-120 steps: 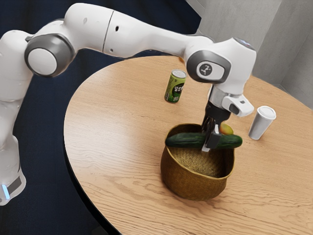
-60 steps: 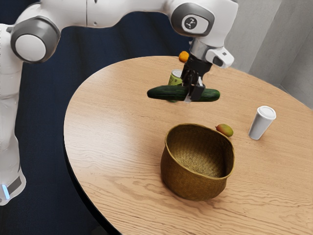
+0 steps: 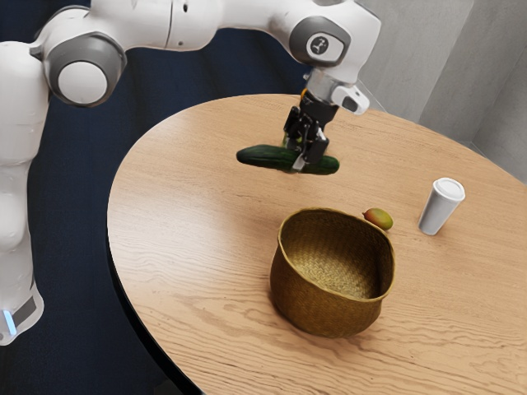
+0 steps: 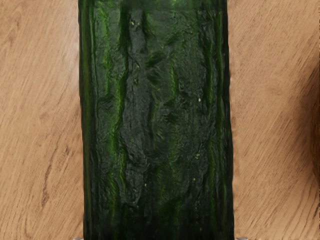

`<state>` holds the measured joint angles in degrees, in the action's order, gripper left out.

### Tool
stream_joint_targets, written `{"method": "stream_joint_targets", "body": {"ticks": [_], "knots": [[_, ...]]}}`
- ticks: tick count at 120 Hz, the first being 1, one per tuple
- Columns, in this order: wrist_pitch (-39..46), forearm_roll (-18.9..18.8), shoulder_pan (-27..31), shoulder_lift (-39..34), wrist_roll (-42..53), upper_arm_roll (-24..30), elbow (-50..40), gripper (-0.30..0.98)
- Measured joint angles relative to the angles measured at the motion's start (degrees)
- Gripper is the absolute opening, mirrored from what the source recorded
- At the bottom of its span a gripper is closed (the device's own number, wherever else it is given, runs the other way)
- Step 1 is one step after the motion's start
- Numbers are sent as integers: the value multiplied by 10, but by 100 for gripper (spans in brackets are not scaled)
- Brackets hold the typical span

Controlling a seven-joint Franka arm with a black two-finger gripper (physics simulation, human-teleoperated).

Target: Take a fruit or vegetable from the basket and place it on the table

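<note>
My gripper (image 3: 305, 156) is shut on the middle of a long dark green cucumber (image 3: 268, 156) in the exterior view. The cucumber hangs roughly level above the table (image 3: 189, 214), beyond the basket. The woven brown basket (image 3: 317, 300) stands upright, and no fruit or vegetable shows in the part of its inside that is in view. Close under my hand, the ridged cucumber (image 4: 157, 120) spans the wrist view, with the wooden table (image 4: 40, 120) beneath it.
A red-green mango (image 3: 379, 218) lies on the table just behind the basket's rim. A white cup (image 3: 441, 206) stands farther toward the exterior view's right. The can seen earlier is mostly hidden behind my gripper. The basket's edge (image 4: 316, 120) shows beside the cucumber.
The cucumber, held in my gripper, has risen out of the basket and moved away from it, then shifted toward the exterior view's left. The basket, mango and cup have stayed put.
</note>
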<state>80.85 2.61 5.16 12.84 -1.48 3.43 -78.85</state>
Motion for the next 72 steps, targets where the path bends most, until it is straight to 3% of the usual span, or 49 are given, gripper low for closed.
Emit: {"method": "stream_joint_targets", "body": {"ticks": [14,33,51,57,65,72], "knots": [[-1,7,1,1,7,-2,0,56],[-1,10,-4,-2,16,0,6,64],[6,-61,-82,-44,30,8,63,67],[24,-83,-32,-69,38,48,38,68],[49,-105,106,-100,44,174,-7,68],[64,-118,147,-103,49,212,-16,68]]}}
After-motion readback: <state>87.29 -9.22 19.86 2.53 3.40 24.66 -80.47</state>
